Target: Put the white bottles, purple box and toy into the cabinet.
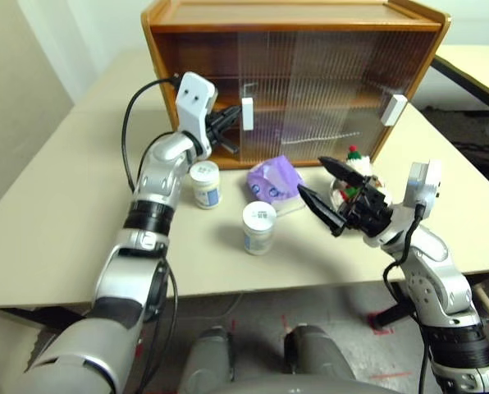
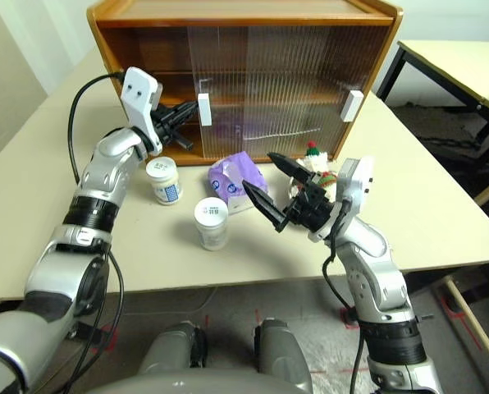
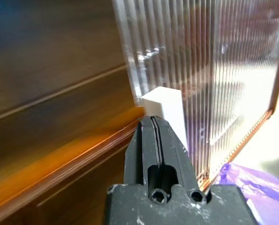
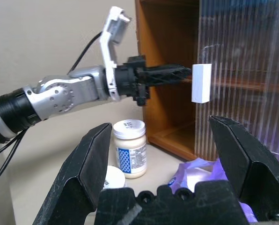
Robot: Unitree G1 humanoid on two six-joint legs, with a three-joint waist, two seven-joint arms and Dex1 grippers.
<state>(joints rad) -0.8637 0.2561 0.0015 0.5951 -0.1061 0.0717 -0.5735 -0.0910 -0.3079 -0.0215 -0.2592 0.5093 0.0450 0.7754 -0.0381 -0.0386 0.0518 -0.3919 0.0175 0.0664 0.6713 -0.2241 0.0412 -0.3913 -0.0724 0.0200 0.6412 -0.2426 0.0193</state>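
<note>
The orange-brown cabinet [image 1: 294, 16] stands at the back of the table; its left end is open and ribbed sliding doors cover the rest. My left gripper [image 1: 232, 119] is shut, its tips against the left door's white handle [image 1: 247, 114], as the left wrist view shows [image 3: 164, 105]. Two white bottles [image 1: 204, 184] [image 1: 259, 227] stand in front of the cabinet. To their right lies the purple box [image 1: 273, 179]. The snowman toy [image 1: 358, 168] sits right of the box. My right gripper [image 1: 310, 174] hangs open and empty over the table between box and toy.
A second white handle [image 1: 394, 109] sits on the right door. Another table [image 1: 474, 61] stands at the far right. Bare tabletop [image 1: 56, 222] stretches to the left of the bottles.
</note>
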